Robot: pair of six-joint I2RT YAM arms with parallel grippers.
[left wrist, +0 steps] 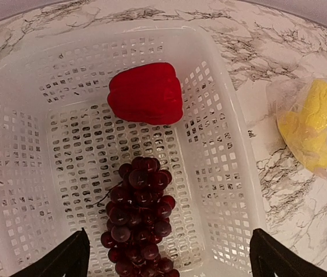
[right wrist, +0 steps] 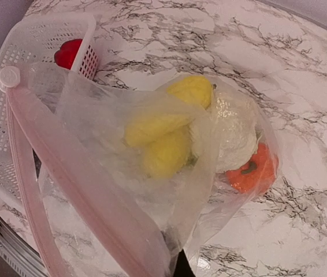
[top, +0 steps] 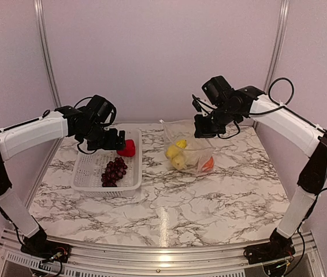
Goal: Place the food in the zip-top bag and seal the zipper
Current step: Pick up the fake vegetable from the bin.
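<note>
A red pepper piece and a dark purple grape bunch lie in the white slotted basket. My left gripper hovers open over the grapes, holding nothing; from above, the left gripper sits by the pepper. The zip-top bag holds yellow pieces, a whitish piece and an orange fruit. My right gripper is shut on the bag's mouth edge, lifting it. The pinkish zipper is unsealed, its white slider at one end.
The basket stands on the marble table's left side, the bag right of centre at the back. Pale lilac walls and metal posts enclose the back and sides. Both arm bases are bolted at the near edge.
</note>
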